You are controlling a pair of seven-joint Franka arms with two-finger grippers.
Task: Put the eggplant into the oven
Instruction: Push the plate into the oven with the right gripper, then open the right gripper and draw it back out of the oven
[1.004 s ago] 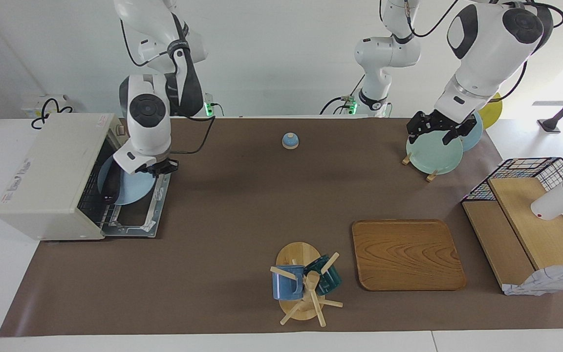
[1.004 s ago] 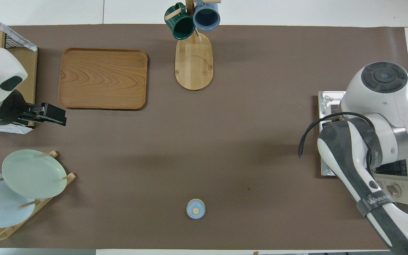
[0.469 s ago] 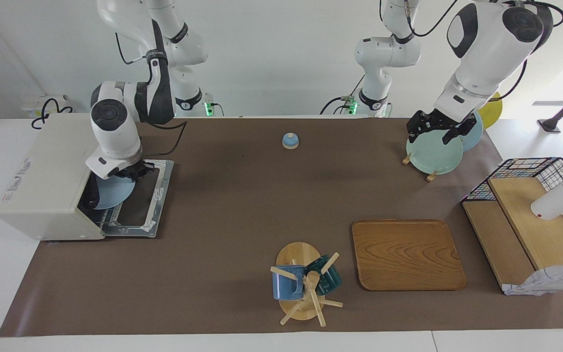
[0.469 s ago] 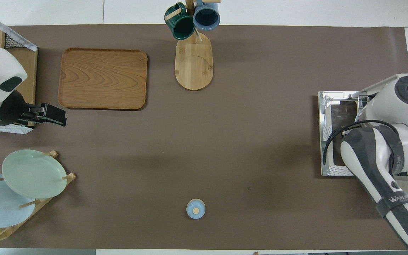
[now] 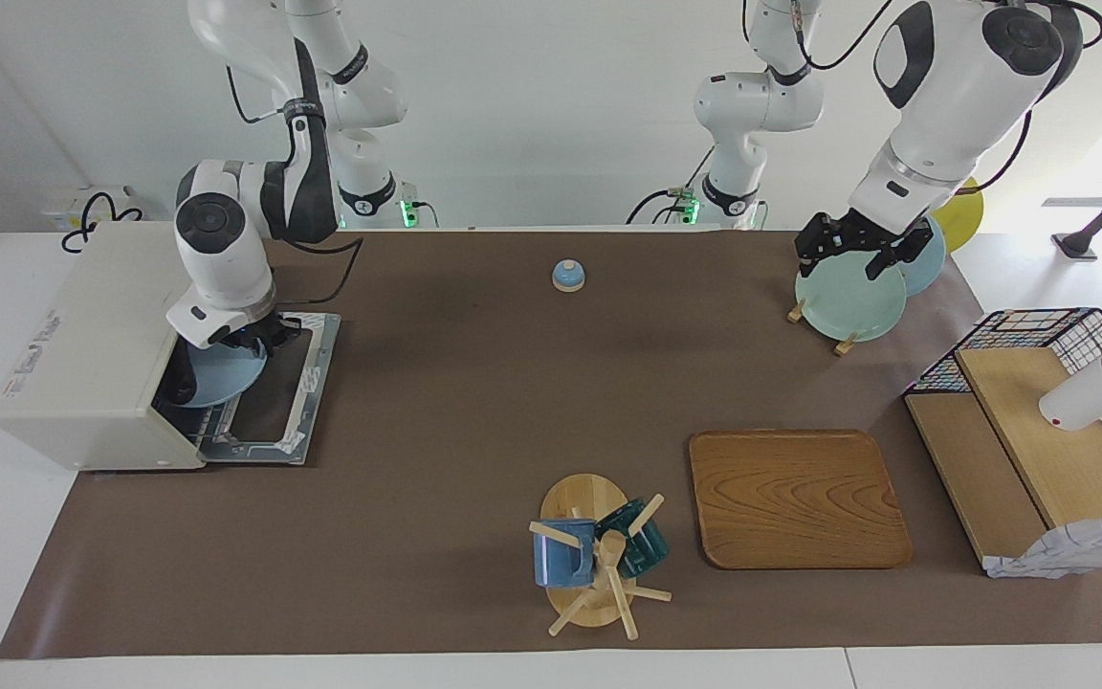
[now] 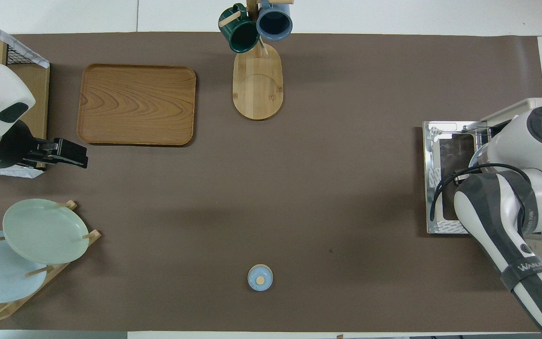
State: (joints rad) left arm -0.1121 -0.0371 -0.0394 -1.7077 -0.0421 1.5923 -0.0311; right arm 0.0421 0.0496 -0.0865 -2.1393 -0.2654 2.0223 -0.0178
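The right gripper (image 5: 259,340), fingers unreadable, hides the open oven's (image 5: 97,349) mouth; a dark eggplant (image 5: 181,381) edges a blue plate (image 5: 221,375) inside. The left gripper (image 5: 859,251), fingers spread, waits over racked plates (image 5: 848,301).

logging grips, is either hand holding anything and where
Left hand holds nothing. Right hand sits at the blue plate's rim in the oven mouth; a grip cannot be told.

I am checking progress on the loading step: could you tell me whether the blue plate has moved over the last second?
Yes. The blue plate has slid deeper into the oven but still juts out over the open door.
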